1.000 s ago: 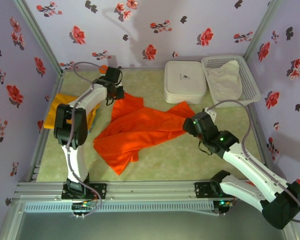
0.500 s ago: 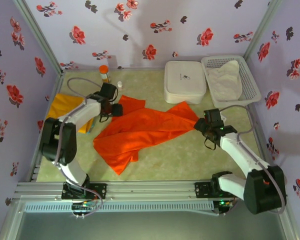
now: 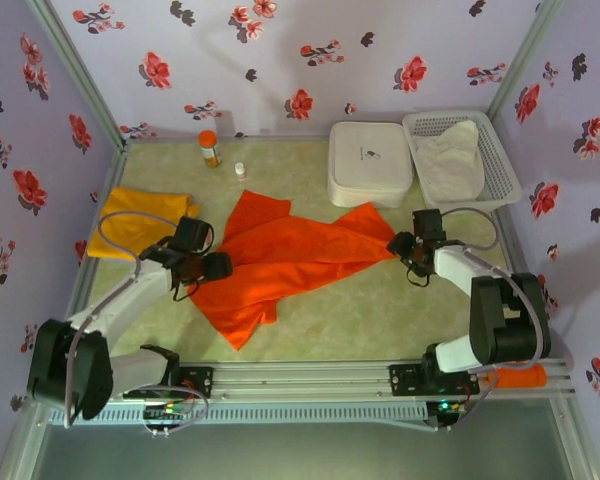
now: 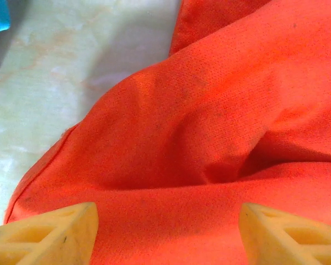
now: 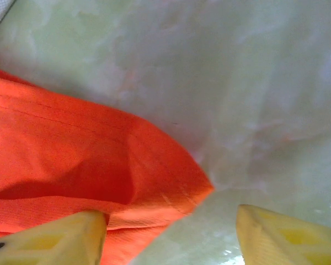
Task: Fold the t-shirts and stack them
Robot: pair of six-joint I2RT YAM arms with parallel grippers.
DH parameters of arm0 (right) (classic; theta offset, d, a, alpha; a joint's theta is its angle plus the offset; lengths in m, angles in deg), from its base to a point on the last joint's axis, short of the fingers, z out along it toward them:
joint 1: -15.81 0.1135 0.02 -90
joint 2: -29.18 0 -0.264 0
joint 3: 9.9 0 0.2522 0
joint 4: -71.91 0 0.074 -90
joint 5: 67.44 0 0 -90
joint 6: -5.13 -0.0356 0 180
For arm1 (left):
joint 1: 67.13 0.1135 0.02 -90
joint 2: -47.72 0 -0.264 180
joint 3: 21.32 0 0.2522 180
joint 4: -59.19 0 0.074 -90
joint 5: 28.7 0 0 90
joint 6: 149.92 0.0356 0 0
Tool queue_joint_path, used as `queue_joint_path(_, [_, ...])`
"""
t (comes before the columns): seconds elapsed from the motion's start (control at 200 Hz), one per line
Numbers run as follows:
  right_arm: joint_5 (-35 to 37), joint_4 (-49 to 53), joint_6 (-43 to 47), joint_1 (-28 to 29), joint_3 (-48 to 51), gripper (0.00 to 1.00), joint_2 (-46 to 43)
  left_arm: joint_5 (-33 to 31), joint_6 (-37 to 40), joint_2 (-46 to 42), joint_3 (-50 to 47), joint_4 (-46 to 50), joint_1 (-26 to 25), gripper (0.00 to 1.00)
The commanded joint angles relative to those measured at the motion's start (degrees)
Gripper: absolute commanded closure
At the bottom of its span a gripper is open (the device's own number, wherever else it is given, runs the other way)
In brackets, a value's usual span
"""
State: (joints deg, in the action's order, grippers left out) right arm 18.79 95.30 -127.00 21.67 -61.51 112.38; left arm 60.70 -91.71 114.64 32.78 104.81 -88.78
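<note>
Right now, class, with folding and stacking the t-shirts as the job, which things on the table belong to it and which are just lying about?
Belong to the job: orange-red t-shirt, crumpled mid-table; yellow t-shirt, by the left wall.
Just lying about: white box; white basket holding a white cloth; orange-capped bottle; small white container.

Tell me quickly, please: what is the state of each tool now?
Left tool: open, above the red shirt, holding nothing.
Right tool: open around the shirt's corner, not gripped.
</note>
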Motion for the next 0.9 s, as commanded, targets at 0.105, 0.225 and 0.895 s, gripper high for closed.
queue_joint_path(0.105, [-6.07, -5.51, 0.80, -0.42, -2.65, 0.88, 0.73, -0.39, -2.92, -2.15, -1.36, 1.12, 0.20, 0.32])
queue_joint_path(0.225, [-5.49, -0.69, 1.39, -0.33, -1.98, 1.00, -4.88, -0.31, -3.24, -0.38, -1.67, 0.36, 0.15, 0.33])
queue_joint_path(0.895, [-7.47, 10.35, -5.38, 2.56, -22.47, 0.97, -11.69, 0.60, -2.62, 2.98, -2.19, -2.16, -0.01, 0.35])
